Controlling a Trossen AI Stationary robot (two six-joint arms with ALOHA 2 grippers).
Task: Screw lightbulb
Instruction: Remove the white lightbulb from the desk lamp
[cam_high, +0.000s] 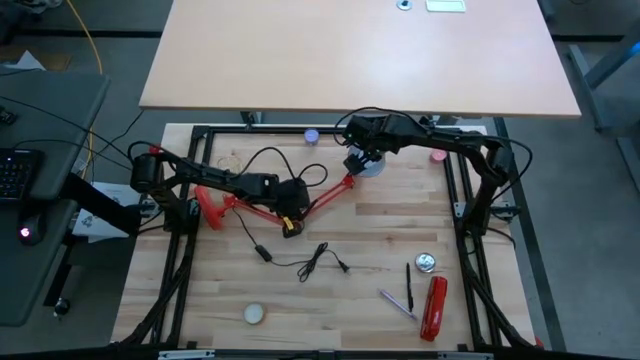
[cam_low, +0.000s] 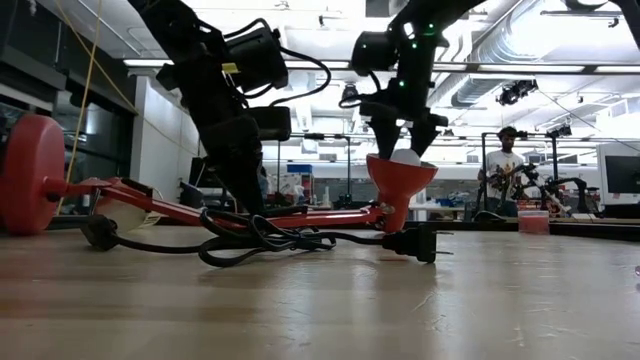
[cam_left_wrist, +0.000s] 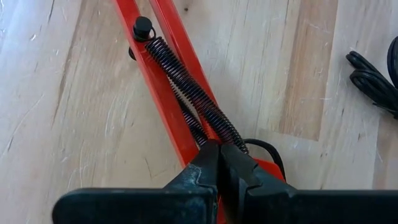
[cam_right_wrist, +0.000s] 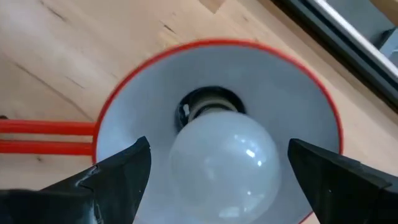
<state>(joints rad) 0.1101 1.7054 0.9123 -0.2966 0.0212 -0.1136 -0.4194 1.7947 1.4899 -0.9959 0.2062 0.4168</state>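
A red desk lamp (cam_high: 262, 208) lies on the table on its arm bars and its round base (cam_low: 30, 175). Its white-lined shade (cam_right_wrist: 217, 118) opens upward. The white lightbulb (cam_right_wrist: 224, 163) stands in the shade's socket (cam_right_wrist: 208, 106); its top shows above the rim in the low view (cam_low: 405, 157). My right gripper (cam_right_wrist: 221, 177) hangs over the shade (cam_high: 366, 163), open, one finger on each side of the bulb with a gap to it. My left gripper (cam_left_wrist: 219, 162) is shut on the lamp's red arm (cam_high: 290, 200). My left gripper pinches the lamp's red arm bars (cam_left_wrist: 186, 140) between its two fingers, beside the lower end of the dark coil springs (cam_left_wrist: 199, 99). The fingers come from above, pointing down, and the arm lies low on the table under them.
The lamp's black cord and plug (cam_high: 300, 262) lie in front of the lamp. A red tool (cam_high: 434, 306), pens (cam_high: 400, 298) and a metal disc (cam_high: 426, 263) lie near the right front. A cream round object (cam_high: 255, 314) sits at the front. A person (cam_low: 505, 165) stands beyond the table.
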